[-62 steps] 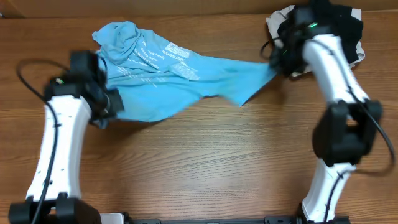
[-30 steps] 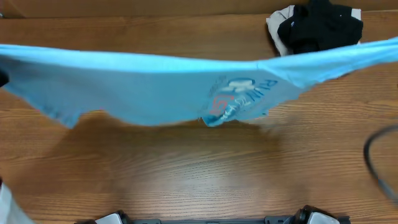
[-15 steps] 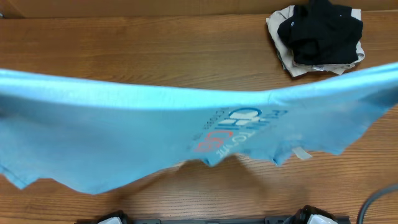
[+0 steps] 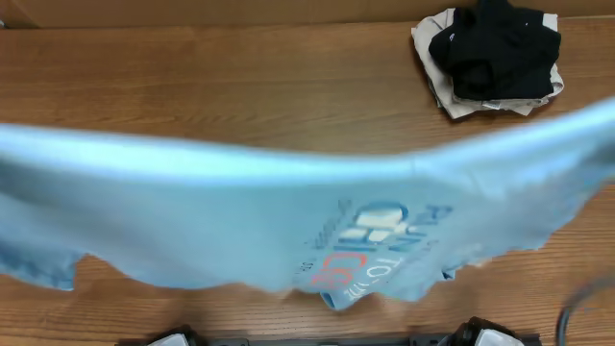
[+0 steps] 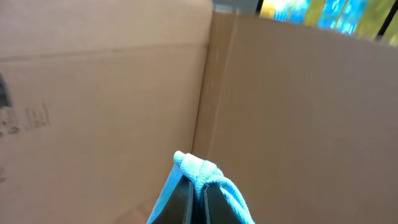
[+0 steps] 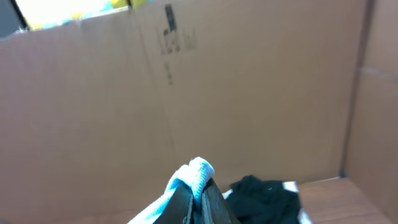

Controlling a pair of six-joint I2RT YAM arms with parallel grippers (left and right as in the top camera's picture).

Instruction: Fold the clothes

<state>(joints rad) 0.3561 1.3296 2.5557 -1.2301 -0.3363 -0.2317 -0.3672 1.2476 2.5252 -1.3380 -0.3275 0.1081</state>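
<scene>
The sky-blue T-shirt [image 4: 240, 211] hangs stretched across the whole overhead view, lifted high above the table, with its white and red-orange lettering [image 4: 370, 240] at lower centre-right. Both arms are outside the overhead view. In the left wrist view my left gripper [image 5: 198, 186] is shut on a bunched blue edge of the T-shirt [image 5: 193, 167]. In the right wrist view my right gripper [image 6: 199, 190] is shut on another bunched edge of the T-shirt [image 6: 196, 173].
A black garment [image 4: 495, 48] lies on a beige garment [image 4: 432, 43] at the table's back right; the black one also shows in the right wrist view [image 6: 264, 193]. Cardboard walls [image 5: 298, 112] stand behind the wooden table [image 4: 240, 86].
Both grippers lifted the T-shirt off the table and spread it wide. Over the last second it has moved toward the front edge, the lettering sliding lower in the overhead view.
</scene>
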